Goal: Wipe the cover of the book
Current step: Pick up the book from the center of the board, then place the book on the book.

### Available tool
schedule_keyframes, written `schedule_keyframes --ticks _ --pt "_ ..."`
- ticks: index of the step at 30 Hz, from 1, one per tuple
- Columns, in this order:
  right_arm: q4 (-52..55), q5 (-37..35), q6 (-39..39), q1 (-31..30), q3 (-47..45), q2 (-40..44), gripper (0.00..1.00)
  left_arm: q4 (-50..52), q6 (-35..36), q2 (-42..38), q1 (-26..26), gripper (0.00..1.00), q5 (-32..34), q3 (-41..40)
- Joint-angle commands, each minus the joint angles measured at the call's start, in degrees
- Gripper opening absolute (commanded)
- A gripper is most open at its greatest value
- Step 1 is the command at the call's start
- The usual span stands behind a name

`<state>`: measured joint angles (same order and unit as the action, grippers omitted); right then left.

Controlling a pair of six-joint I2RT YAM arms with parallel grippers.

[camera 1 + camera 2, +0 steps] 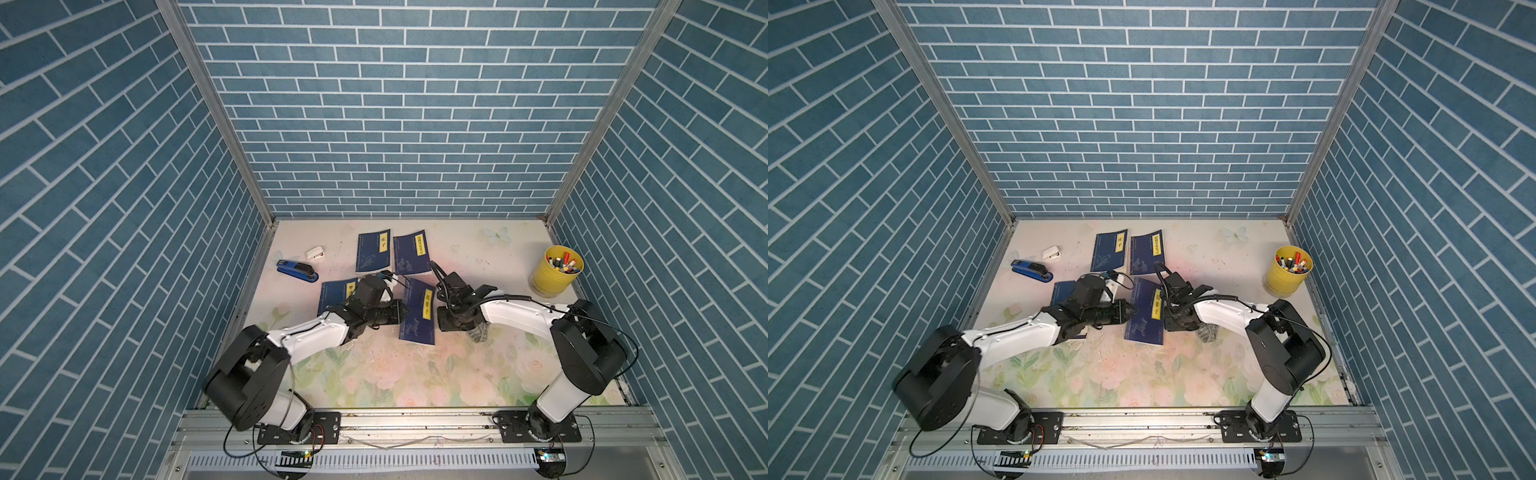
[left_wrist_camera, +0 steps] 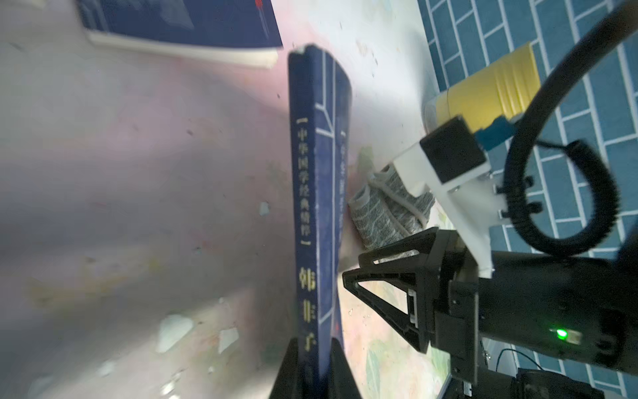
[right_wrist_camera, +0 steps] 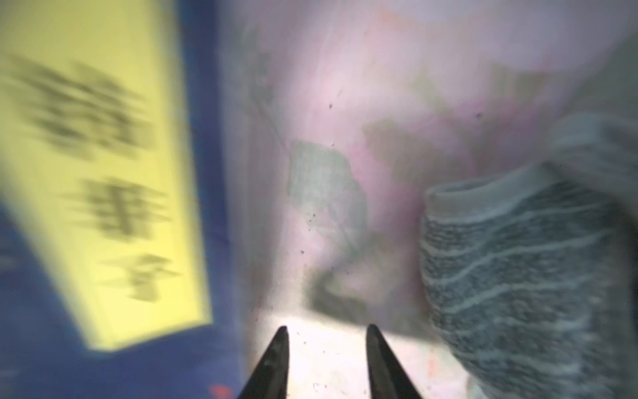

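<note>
The book (image 1: 417,311) is dark blue with a yellow title label and sits mid-table in both top views (image 1: 1146,316). My left gripper (image 1: 400,316) is shut on its left spine edge; in the left wrist view the spine (image 2: 310,193) runs up from between the closed jaws of the gripper (image 2: 315,342). My right gripper (image 1: 441,322) stands open just off the book's right edge, with only bare table between its fingertips (image 3: 327,328). A crumpled grey cloth (image 1: 478,332) lies on the table beside the right gripper (image 3: 518,269), apart from it.
Three more blue books lie behind and to the left (image 1: 374,251) (image 1: 411,254) (image 1: 334,296). A blue stapler (image 1: 297,270) and a small white case (image 1: 315,253) sit at the back left. A yellow cup of pens (image 1: 555,276) stands at the right.
</note>
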<state>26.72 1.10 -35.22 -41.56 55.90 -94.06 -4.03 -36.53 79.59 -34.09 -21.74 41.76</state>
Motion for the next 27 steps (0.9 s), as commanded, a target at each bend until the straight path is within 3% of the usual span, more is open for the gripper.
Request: schedule_keyframes --ticks 1,5,13,16,18,27 --pt "1.3 -2.2 2.3 1.3 0.9 4.0 0.4 13.7 6.1 -7.5 6.2 0.0 1.5 3.1" --pt "0.7 -0.9 3.5 3.0 1.3 3.1 0.4 21.7 9.3 -12.1 15.6 0.0 -6.8 5.6" --pt "-1.1 2.8 5.9 3.9 4.2 -0.3 0.4 39.9 19.2 -11.0 29.4 0.0 -6.6 15.1" --pt "-1.6 3.7 6.7 3.9 4.7 -1.1 0.4 42.8 21.6 -8.9 31.8 0.01 -7.7 17.5" --pt "-2.3 4.5 7.2 3.9 5.0 -1.3 0.4 43.3 22.7 -7.2 33.0 0.07 -8.9 17.3" --pt "-3.4 6.7 8.5 4.0 4.3 -1.7 0.41 42.7 23.4 1.5 34.9 0.0 -2.6 16.5"
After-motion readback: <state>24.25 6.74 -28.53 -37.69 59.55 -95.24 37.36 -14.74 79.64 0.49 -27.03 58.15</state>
